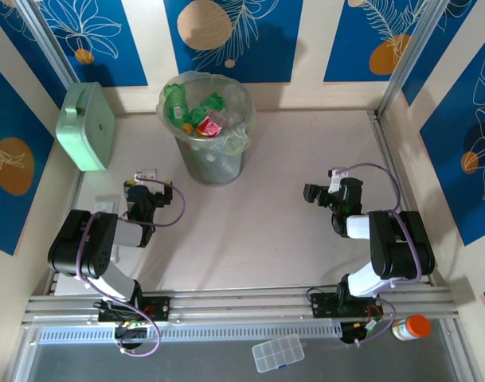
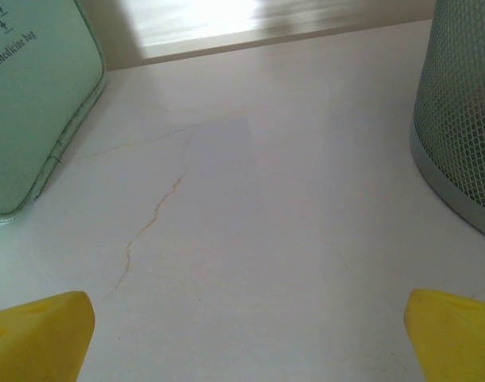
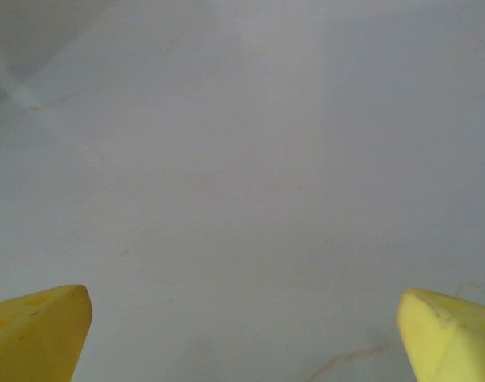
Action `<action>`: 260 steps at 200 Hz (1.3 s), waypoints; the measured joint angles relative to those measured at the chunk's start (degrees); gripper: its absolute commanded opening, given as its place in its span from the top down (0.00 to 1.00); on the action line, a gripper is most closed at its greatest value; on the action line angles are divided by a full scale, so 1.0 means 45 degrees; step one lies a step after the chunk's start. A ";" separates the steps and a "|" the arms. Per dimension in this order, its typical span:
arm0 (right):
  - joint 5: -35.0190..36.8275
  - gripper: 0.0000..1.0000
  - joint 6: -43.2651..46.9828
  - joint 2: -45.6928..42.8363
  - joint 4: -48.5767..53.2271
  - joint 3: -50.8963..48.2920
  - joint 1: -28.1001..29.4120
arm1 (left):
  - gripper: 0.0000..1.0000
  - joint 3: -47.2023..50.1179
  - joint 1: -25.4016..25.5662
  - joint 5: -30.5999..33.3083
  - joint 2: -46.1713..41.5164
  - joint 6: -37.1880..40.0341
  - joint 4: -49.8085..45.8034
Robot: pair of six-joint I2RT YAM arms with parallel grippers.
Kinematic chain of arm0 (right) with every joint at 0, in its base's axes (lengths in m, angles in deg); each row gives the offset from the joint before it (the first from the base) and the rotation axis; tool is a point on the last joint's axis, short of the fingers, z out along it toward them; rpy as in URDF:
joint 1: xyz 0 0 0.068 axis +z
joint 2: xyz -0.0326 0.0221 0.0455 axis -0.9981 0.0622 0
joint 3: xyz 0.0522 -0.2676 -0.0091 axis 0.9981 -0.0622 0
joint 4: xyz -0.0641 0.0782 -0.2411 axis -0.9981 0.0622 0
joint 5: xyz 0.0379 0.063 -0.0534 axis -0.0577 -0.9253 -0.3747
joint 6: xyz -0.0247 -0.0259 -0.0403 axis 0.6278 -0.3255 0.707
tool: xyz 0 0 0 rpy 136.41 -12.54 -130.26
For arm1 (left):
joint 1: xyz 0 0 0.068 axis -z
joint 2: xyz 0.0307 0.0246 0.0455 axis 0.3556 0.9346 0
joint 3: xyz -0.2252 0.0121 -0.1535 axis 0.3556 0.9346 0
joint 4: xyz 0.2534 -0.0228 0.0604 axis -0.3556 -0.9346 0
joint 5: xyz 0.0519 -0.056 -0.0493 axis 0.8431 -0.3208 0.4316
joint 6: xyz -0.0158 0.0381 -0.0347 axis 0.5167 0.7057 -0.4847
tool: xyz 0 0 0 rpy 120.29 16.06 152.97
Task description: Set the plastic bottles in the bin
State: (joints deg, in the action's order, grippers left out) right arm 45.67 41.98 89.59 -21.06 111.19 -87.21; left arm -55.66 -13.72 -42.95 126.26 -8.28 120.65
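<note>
- While both arms sit folded close to their bases, the left gripper and right gripper each hold their fingers wide apart, with nothing between them.
- Surface ahead of them: no loose bottle that I can make out.
- Bin stands upright at far middle; plastic bottles are heaped inside up to the rim.
- Judgement: task looks complete, nothing left to fetch.

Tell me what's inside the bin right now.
The bin holds plastic bottles piled near its rim, several green, one with a red label. Whatever lies beneath that top layer is covered.
</note>
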 measured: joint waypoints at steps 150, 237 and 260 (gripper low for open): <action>-0.1239 0.01 0.0529 0.0005 -0.1273 0.0160 -0.0092 | 0.01 0.0117 -0.0228 -0.0481 0.0000 -0.0078 -0.0015; -0.0709 0.01 0.0525 0.0005 -0.1253 0.0185 0.0097 | 0.01 0.0117 -0.0233 -0.0214 0.0000 -0.0243 -0.0053; -0.0709 0.01 0.0525 0.0005 -0.1253 0.0185 0.0097 | 0.01 0.0117 -0.0233 -0.0214 0.0000 -0.0243 -0.0049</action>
State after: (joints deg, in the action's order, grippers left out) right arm 42.48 44.34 89.61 -26.70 112.02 -86.77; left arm -55.13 -14.77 -43.91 126.26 -9.37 120.43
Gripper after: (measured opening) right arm 0.990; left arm 0.993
